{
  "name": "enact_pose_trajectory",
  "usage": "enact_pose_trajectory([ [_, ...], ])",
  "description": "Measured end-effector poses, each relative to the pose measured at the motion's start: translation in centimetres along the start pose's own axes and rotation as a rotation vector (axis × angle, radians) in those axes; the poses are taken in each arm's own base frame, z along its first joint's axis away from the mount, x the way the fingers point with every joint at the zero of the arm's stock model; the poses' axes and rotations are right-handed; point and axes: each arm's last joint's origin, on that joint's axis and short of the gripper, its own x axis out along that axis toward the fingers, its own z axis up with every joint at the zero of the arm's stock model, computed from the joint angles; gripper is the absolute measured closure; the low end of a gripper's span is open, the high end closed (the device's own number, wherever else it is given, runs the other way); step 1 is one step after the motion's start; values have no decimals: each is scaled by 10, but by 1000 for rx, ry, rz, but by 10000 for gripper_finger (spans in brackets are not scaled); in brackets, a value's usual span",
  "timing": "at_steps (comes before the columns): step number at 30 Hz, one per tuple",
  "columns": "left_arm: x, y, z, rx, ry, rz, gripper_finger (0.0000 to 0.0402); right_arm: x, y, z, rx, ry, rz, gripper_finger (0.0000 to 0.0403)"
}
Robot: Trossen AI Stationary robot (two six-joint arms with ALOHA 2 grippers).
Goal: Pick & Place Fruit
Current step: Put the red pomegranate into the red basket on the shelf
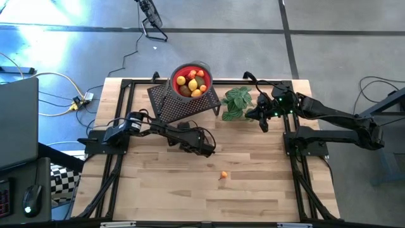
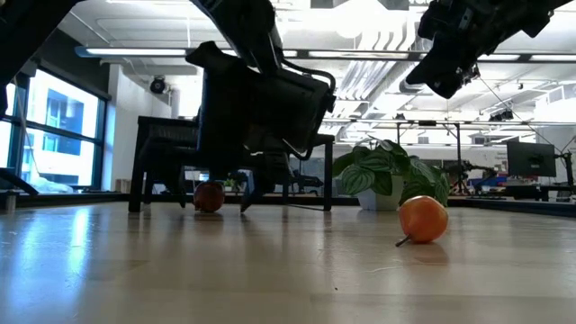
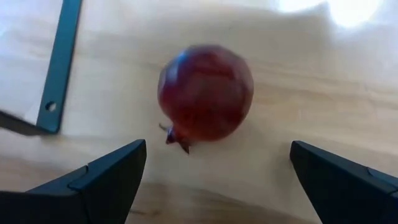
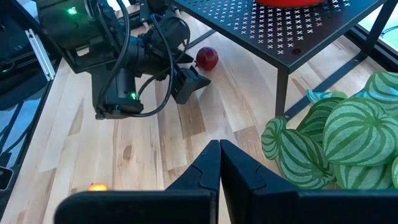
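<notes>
Fruit in hand's reach here is a dark red piece (image 3: pixel 206 93) on the bench (image 1: pixel 253 190) beside the perforated black stand (image 1: pixel 183 101), lying between the wide-spread fingers of the left gripper (image 3: pixel 217 180). The right gripper (image 4: pixel 219 163), pinched shut and empty, waits by the leafy plant (image 1: pixel 237 101). Closing off-centre could squirt the round piece (it looks smooth) under the stand, where reaching it seems awkward.

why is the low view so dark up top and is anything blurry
Low view: both arms are backlit silhouettes against ceiling lights, and the table shows glare. Left wrist view: the dark red fruit between the open fingers is soft, out of focus.
</notes>
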Motion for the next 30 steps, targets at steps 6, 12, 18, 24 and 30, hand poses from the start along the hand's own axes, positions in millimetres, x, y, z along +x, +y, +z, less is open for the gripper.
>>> enact_pose_trajectory([
  [6, 3, -1, 6, 7, -64, -6, 12, 0, 0, 0, 0, 0, 0, 400],
  [12, 10, -3, 13, 48, -34, 31, 12, 0, 0, 0, 0, 0, 0, 400],
  [18, 13, -5, 16, 61, -12, 48, 12, 0, 0, 0, 0, 0, -1, 400],
  [24, 13, -5, 15, 62, -13, 46, 12, 0, 0, 0, 0, 0, -1, 400],
  [30, 13, -6, 14, 48, -7, 33, 14, 0, 0, 0, 0, 0, -1, 400],
])
